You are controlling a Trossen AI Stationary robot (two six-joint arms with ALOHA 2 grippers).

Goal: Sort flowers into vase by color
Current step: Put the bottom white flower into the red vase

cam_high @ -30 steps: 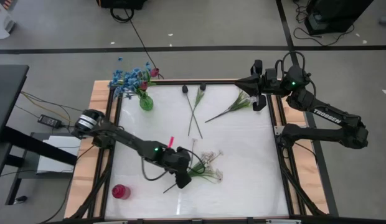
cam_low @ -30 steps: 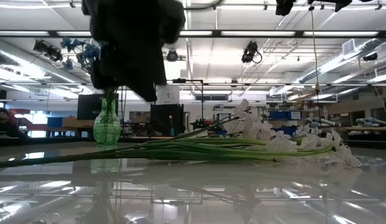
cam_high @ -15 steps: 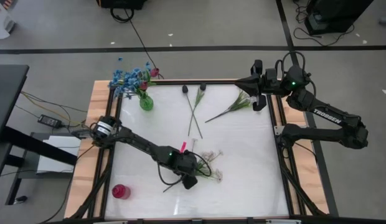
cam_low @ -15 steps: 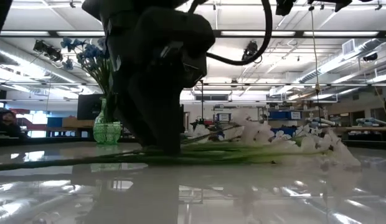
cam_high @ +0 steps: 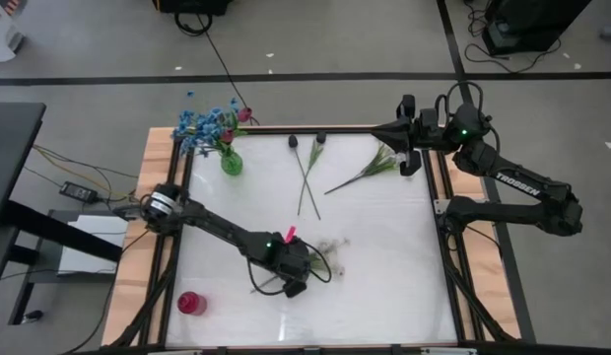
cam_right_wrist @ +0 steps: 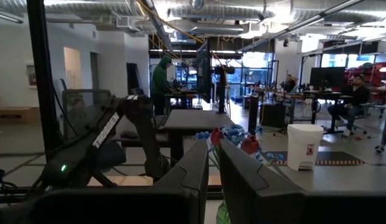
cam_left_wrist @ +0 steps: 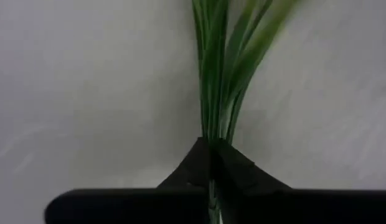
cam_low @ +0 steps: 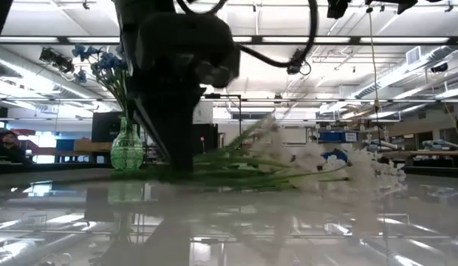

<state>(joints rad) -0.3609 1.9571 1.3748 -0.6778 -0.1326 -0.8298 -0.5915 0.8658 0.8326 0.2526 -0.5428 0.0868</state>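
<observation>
My left gripper (cam_high: 292,284) is down at the table's near middle, shut on the stems of the white flower spray (cam_high: 323,252). Its small white blossoms (cam_low: 351,166) fan out toward the right. A green glass vase (cam_high: 231,161) at the far left corner holds blue blossom clusters (cam_high: 199,126) and a pink-red bud. Two dark-bud flowers (cam_high: 307,176) lie crossed on the table near the far edge, and beside them lies another green sprig (cam_high: 368,169). My right gripper (cam_high: 408,148) hangs slightly open over the far right edge. My left gripper pinches the bundle of green stems (cam_left_wrist: 213,118) between its two fingers, near the end away from the blossoms. It comes from above, pointing down, with the fingers across the stems. The spray stays low over the table, and some sprigs (cam_low: 255,133) slant upward.
A small red vase (cam_high: 190,303) stands at the near left corner. Wooden rails (cam_high: 156,207) edge the white table on both sides. Bare tabletop spans the middle and the near right. People sit and stand in the room beyond the table.
My left gripper came down onto the stems of the white spray. The spray has since shifted a little toward the left and far side. Some of its sprigs have tipped upward, while the blossoms stay low.
</observation>
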